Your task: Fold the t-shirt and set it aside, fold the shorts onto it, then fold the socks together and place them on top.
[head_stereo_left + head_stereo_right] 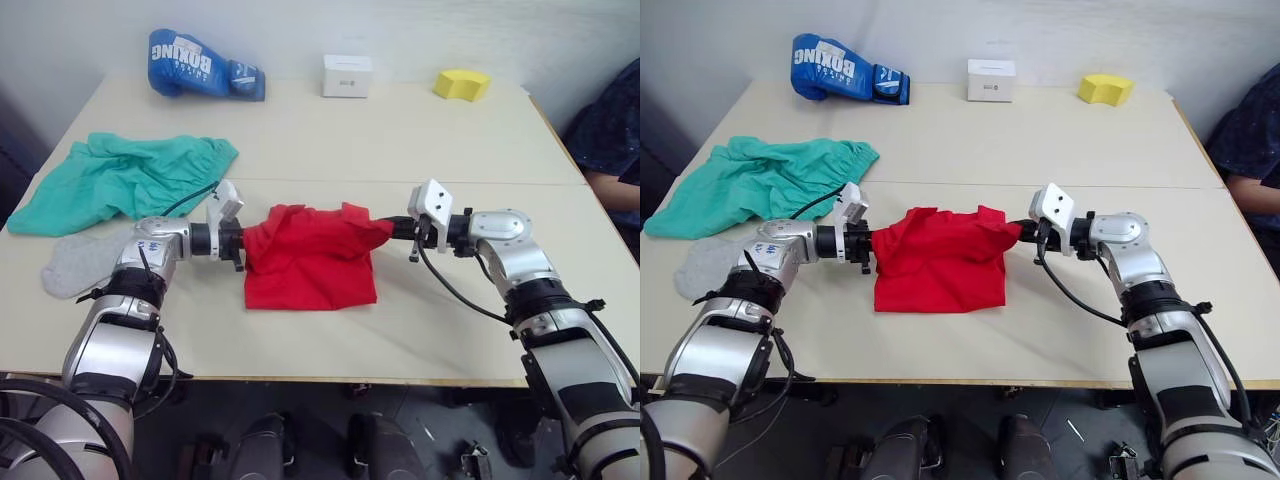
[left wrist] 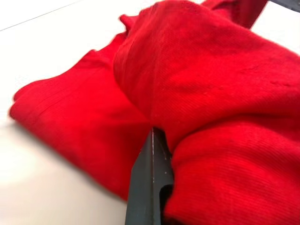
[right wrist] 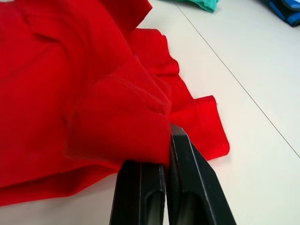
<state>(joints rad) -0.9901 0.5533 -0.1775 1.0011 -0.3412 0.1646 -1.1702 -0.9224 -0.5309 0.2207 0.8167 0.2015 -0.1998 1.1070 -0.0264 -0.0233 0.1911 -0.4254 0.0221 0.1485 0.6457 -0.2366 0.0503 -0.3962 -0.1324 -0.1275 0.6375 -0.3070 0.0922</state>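
While pinched at both side edges, t-shirt [image 1: 312,260] stretched in a folded red bundle between the two sets of fingers, lower part resting on table [image 1: 400,140]. Left gripper [image 1: 241,243] clenched on cloth at one edge, red fabric bulging over the single dark finger [image 2: 151,187] seen from the wrist. Right gripper [image 1: 393,229] clamped on the opposite edge, both fingers [image 3: 140,192] pressed together with a fold caught at the tips. Shorts [image 1: 125,175] spread out beyond the left fingers, well apart. Grey socks [image 1: 80,262] beside the left forearm, behind the fingers.
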